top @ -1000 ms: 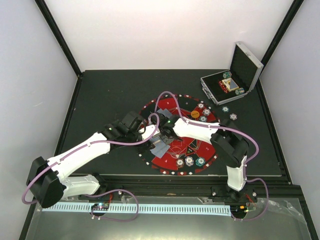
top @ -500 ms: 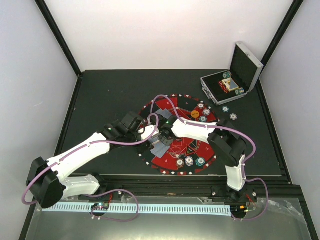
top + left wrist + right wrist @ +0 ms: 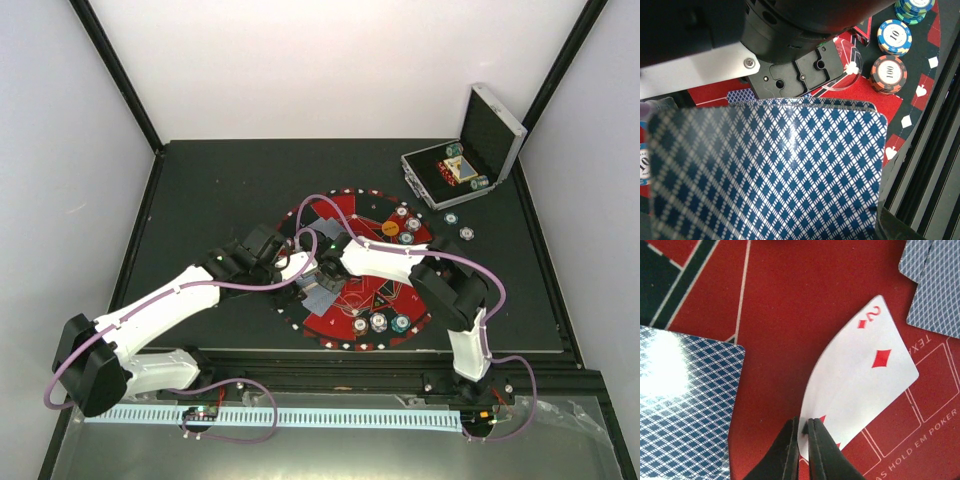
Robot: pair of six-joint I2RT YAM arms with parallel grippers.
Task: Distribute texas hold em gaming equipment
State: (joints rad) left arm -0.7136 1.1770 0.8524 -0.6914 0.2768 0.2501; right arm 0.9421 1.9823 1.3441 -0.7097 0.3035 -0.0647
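The right end effector point(image 3: 803, 426) is pinched narrow on the near corner of a single card, the two of diamonds point(image 3: 867, 372). The card's face is turned toward the wrist camera and it stands out over the red mat point(image 3: 775, 315). I cannot tell whether its far edge touches the mat.

Just left of it lies the deck point(image 3: 770, 170), backs up, held in the left end effector point(image 3: 303, 287), whose fingers are closed partway on it, at the near left part of the mat. Two dealt cards point(image 3: 935, 285) lie back-up to the far right of the held card. Poker chips point(image 3: 888, 74) stand stacked near the mat's near edge.

The step appears to be dealing this one card from the deck to a place on the mat. To do it well:

- The left arm should hold the deck steady so no second card drags along.
- The right arm should carry the card clear of the deck and the cards already laid.
- It should lower the card until it lies nearly flat, then part its fingers only a little.
- A high release risks the card fluttering or flipping, since it hangs by one corner.
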